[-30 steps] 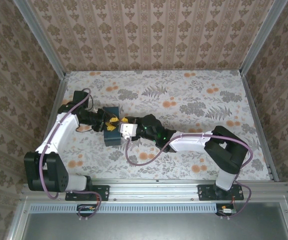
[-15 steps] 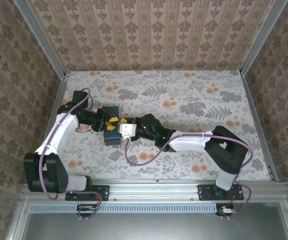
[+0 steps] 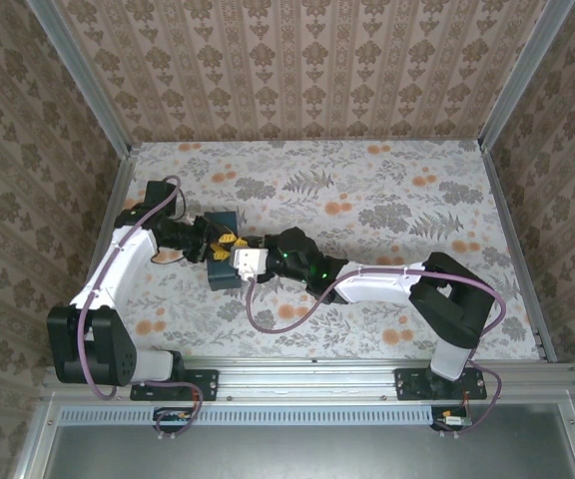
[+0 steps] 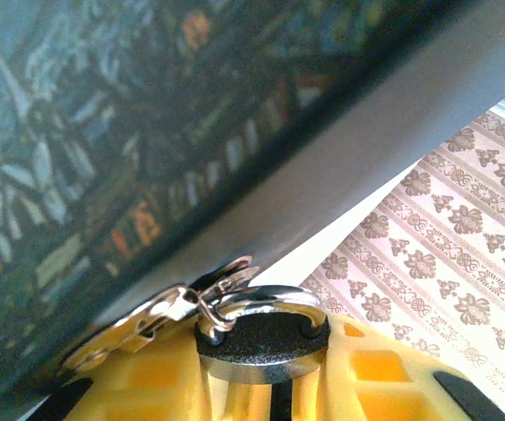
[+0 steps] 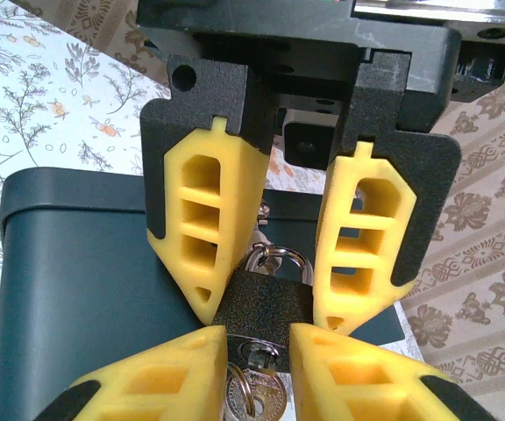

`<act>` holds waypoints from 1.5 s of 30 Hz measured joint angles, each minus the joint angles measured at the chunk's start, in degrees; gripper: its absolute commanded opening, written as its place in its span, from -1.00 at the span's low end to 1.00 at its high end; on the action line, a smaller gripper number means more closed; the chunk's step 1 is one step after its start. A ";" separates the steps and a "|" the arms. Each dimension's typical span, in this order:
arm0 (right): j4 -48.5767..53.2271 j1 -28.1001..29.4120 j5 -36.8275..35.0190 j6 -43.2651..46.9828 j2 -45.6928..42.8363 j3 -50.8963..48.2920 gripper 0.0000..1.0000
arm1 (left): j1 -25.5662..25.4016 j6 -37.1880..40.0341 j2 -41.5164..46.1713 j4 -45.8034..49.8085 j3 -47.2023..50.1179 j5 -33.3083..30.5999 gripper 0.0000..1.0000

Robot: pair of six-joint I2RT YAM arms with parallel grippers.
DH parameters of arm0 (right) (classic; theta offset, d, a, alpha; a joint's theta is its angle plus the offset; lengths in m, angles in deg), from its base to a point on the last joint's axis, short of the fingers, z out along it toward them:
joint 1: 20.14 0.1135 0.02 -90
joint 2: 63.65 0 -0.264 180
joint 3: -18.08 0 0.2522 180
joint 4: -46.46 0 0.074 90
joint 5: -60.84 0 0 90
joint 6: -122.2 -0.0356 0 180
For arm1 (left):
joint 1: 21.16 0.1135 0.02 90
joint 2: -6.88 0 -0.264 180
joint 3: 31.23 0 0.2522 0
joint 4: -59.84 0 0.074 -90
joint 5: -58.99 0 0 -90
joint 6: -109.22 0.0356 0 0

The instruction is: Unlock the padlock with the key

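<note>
Right arm edged left toward the dark teal metal box (image 3: 224, 279). Left gripper (image 3: 218, 241) clamps the black steel-shackled padlock (image 5: 263, 303) on its hasp. Right gripper (image 5: 257, 344) is nearer the small silver key (image 5: 256, 396) seated in the keyway and in line with its jaws, which are narrow around it; can't tell if they grip.

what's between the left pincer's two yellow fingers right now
The padlock: its dark body sits squeezed between those fingers, as the right wrist view shows.

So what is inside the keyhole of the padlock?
The key sits in the padlock; its ring shows between the fingers of the right gripper. Its blade is hidden inside.
</note>
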 measured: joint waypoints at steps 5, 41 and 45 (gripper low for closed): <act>0.02 0.00 -0.04 1.29 0.00 0.00 -0.46 | 0.00 0.00 0.15 0.00 0.00 -0.02 -0.86; 1.53 -1.46 -0.11 5.77 1.20 -0.02 -0.63 | 0.07 -0.02 0.15 0.00 0.00 -0.52 -0.86; 1.95 -1.46 -0.09 5.75 1.20 0.02 -0.69 | 0.07 -0.02 0.15 0.02 0.02 -0.72 -0.86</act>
